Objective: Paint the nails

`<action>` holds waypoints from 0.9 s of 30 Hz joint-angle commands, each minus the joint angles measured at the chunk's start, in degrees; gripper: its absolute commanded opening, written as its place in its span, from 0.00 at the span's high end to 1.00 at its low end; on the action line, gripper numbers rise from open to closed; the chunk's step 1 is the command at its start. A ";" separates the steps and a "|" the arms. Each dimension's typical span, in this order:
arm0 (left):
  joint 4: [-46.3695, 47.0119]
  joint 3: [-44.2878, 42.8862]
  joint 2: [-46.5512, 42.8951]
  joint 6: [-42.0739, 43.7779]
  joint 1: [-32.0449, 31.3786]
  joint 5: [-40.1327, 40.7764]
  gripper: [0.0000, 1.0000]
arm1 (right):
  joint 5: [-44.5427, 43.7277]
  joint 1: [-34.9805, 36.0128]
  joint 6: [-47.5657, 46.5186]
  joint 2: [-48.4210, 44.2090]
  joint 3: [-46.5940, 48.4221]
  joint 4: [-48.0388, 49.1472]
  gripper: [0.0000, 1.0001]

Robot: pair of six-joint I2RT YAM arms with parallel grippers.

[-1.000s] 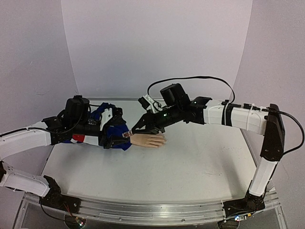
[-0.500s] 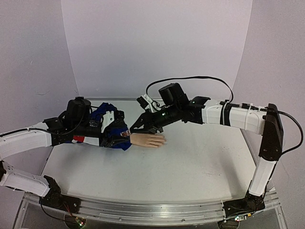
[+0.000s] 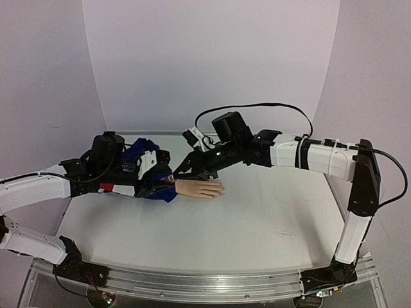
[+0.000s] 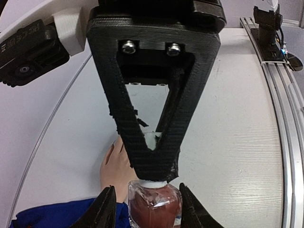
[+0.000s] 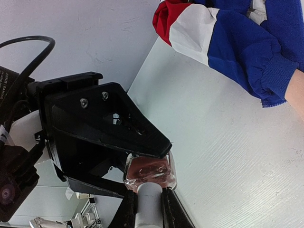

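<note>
So the left gripper (image 4: 148, 209) has its two fingers closed around the little pink bottle (image 5: 149, 172), holding it well above the table (image 3: 276, 218). The right gripper (image 5: 148, 209) is pinched tight on the white cap (image 5: 148, 194), so both claws are basically stacked on the same spot. The mannequin hand (image 3: 199, 188) lies flat just right of and in front of them, left of center, with its sleeve (image 3: 144, 156) bunched under the left arm. The nails (image 3: 220, 188) are at the hand's right end, too tiny to see any detail. Space-wise, it's cramped around the wrist and the back-left edge near the wall. The whole right half and the front strip up to the rail (image 3: 192, 282) is bare white tabletop.
</note>
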State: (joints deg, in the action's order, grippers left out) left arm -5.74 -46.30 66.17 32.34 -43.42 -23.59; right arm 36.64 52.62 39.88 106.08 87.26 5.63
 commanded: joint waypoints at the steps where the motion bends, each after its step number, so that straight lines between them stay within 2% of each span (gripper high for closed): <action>1: 1.92 -1.63 0.19 1.18 -0.57 1.74 0.59 | 1.15 0.72 0.39 0.52 3.45 1.94 1.00; 10: 1.00 -2.07 0.24 1.96 -1.39 3.81 0.78 | 0.05 1.09 0.44 0.62 4.02 1.89 1.00; 13: 0.90 -2.37 0.31 1.29 -1.40 3.62 0.92 | -0.98 1.34 -0.27 0.78 4.14 1.02 1.00; 17: 1.00 -3.92 1.69 -3.24 -1.41 -0.53 1.00 | -2.84 1.58 -4.04 0.31 3.32 0.53 1.00; 20: 1.16 -6.49 4.77 -9.89 -1.41 -8.48 1.00 | -3.32 1.61 -12.21 -0.10 2.92 0.17 1.00; 22: 1.28 -8.86 7.55 -15.62 -1.39 -16.64 1.00 | -2.34 1.60 -23.28 -1.28 2.40 -1.10 1.00; 24: 2.17 -11.24 10.17 -20.68 -1.41 -27.00 1.00 | 5.28 1.61 -35.35 -3.36 0.64 -1.99 1.00; 27: 3.27 -14.71 12.90 -25.09 -1.40 -48.72 1.00 | 19.41 1.58 -49.21 -8.09 -4.08 -3.12 1.00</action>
State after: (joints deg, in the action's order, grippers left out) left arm -10.59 -52.93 76.77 17.41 -42.81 -38.13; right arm 37.17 52.29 15.03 104.92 86.32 0.12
